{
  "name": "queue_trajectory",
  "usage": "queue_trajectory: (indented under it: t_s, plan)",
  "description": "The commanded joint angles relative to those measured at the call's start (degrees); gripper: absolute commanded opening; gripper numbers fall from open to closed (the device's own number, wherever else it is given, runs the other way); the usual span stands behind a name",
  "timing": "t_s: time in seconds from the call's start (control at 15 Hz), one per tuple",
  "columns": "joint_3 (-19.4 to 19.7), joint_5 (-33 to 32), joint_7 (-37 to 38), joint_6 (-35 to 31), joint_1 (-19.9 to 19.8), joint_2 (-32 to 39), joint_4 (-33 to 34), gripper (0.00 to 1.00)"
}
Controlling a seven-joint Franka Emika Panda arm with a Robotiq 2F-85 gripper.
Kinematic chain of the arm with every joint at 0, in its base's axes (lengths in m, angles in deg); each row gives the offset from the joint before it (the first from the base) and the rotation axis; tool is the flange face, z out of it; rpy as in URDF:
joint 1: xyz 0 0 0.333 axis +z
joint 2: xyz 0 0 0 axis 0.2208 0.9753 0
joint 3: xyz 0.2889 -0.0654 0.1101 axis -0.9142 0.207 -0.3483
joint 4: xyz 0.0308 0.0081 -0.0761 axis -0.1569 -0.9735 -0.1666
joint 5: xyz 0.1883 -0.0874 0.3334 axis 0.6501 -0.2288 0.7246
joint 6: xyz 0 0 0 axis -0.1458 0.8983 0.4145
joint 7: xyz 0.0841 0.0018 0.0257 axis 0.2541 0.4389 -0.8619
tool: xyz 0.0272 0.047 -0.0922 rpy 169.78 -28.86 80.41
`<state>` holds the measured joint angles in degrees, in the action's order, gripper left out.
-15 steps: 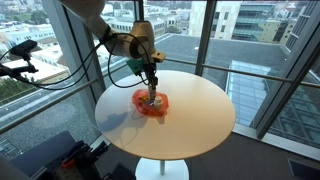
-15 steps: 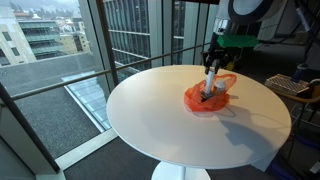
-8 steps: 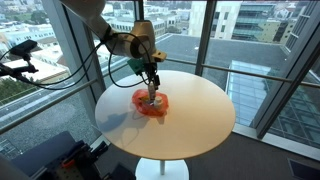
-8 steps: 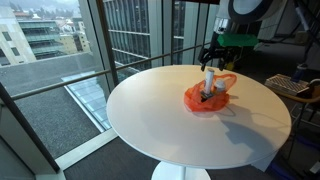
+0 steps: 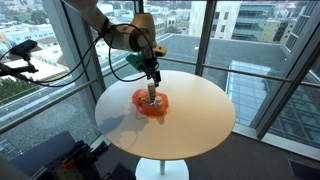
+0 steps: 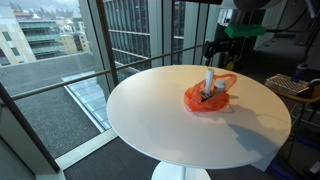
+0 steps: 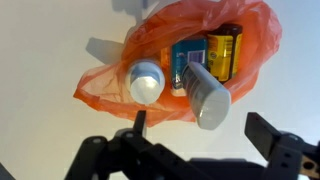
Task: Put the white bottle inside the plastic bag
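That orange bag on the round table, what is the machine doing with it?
A robot arm is packing a white bottle into an orange plastic bag on the round white table. The bottle stands upright in the bag, its top poking out. The arm's hand hangs open just above it, holding nothing. A yellow-and-black container sits in the bag too.

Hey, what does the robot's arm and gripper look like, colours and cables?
The arm has pale, rounded links with a black cable looping off it. A green mount sits at the wrist, above a black gripper with two slim fingers.
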<state>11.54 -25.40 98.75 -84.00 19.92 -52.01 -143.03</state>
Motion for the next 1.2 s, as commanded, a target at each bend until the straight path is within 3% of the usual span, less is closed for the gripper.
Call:
queue_trajectory:
  t_s: [0.0,0.6,1.13]
  plan:
    - [-0.5,0.2,-6.5,4.7,-1.4,-5.1,-2.9,1.00]
    - [-0.2,-3.1,-13.2,12.7,-3.7,-15.0,-8.9,1.00]
    - [-0.9,-1.9,-20.2,19.4,-4.7,-23.9,-12.7,1.00]
